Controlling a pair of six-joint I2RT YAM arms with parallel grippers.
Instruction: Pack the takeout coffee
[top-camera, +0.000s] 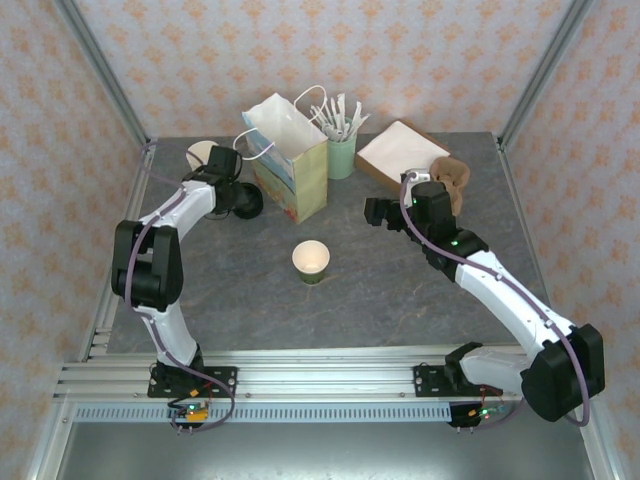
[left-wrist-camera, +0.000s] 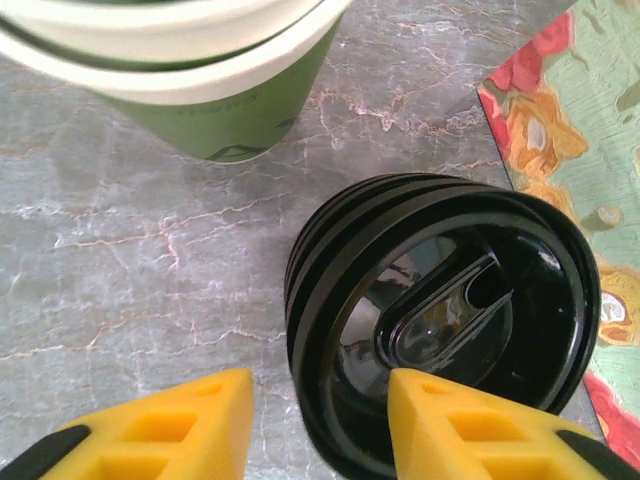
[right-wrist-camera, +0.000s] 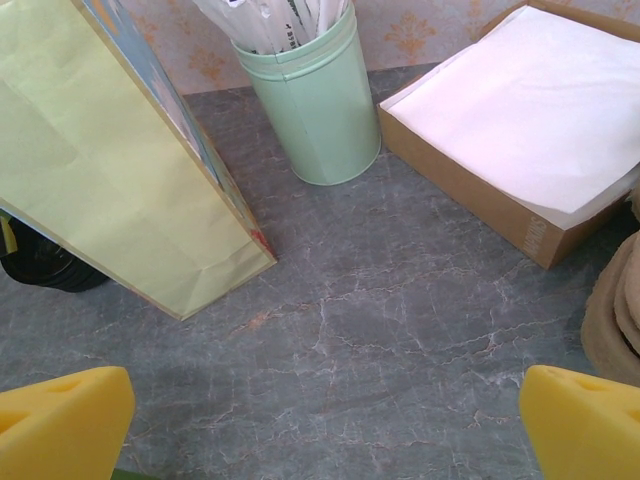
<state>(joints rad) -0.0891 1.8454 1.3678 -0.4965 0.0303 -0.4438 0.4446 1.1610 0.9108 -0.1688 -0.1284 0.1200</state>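
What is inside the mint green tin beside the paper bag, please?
White paper-wrapped sticks, perhaps straws or cutlery, stand in the mint green tin and rise above its rim. Their lower ends and the tin's bottom are hidden by its wall.

— Where's the paper bag (top-camera: 290, 160)?
— Middle of the far edge of the surface (top-camera: 380, 290). The lid stack (top-camera: 250, 203) sits just left of it, the cup stack (top-camera: 203, 155) behind that, toward the far left corner.
— And to its right?
— The tin (top-camera: 342, 155) just beside it, then the box (top-camera: 400, 152) toward the far right corner. The single cup (top-camera: 311, 261) stands alone mid-surface, nearer than the bag.
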